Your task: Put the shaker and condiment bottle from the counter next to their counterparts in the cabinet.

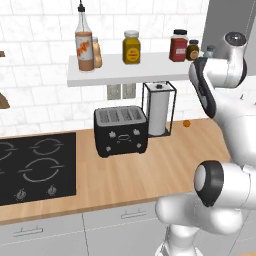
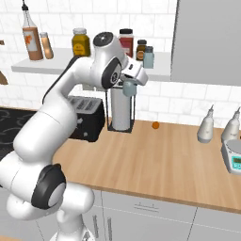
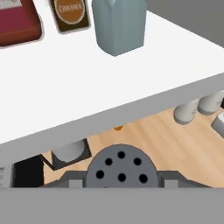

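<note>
Blue-grey shaker point(image 2: 128, 87) sits pinched in the gripper point(image 2: 129, 84) just below the cabinet point(image 2: 162, 71) edge, its body partly hidden; its holed cap point(image 3: 121, 168) is cut off below.

**Hidden and cut-off items**

In the hand view we see the shaker point(image 3: 121, 170) only by its perforated cap; the picture's lower band cuts off its body, and the pincer fingertips are visible on either side of the cap. Its counterpart point(image 3: 119, 24) loses its top at the upper edge, as do the red jar point(image 3: 17, 22) and brown jar point(image 3: 69, 15).

In the left base view the arm covers most of the pale shaker point(image 1: 210, 49) on the cabinet point(image 1: 125, 70). An orange speck point(image 1: 186, 123) on the tabletop point(image 1: 150, 170) is too small to identify.
</note>
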Robot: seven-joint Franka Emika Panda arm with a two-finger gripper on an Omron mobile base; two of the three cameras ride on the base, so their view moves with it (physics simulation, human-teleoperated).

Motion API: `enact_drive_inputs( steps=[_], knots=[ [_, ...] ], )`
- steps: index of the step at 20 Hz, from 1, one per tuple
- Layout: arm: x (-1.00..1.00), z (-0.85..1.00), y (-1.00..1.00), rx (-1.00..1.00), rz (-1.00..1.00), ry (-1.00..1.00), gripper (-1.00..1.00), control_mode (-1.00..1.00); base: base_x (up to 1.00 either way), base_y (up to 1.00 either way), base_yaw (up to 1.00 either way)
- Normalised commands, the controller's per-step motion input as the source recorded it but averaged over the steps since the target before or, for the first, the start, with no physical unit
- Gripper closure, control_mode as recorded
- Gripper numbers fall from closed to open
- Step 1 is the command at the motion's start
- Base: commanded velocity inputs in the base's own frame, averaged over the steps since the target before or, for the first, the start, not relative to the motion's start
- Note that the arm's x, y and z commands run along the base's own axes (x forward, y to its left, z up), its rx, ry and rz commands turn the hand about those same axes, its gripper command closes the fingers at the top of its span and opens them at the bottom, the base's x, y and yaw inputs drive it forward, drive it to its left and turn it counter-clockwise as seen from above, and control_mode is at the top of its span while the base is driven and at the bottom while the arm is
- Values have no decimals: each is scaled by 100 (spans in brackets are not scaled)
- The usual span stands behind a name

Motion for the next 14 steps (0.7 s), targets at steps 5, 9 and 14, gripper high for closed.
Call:
enact_drive_inputs(
  steps=[5,9,14],
  knots=[
    [0,39,-4,-2,9,0,100,-100,0,0,0],
    [0,41,-5,-2,9,0,100,-100,0,0,0],
    [0,46,-7,-3,8,0,100,-100,0,0,0]
  ],
)
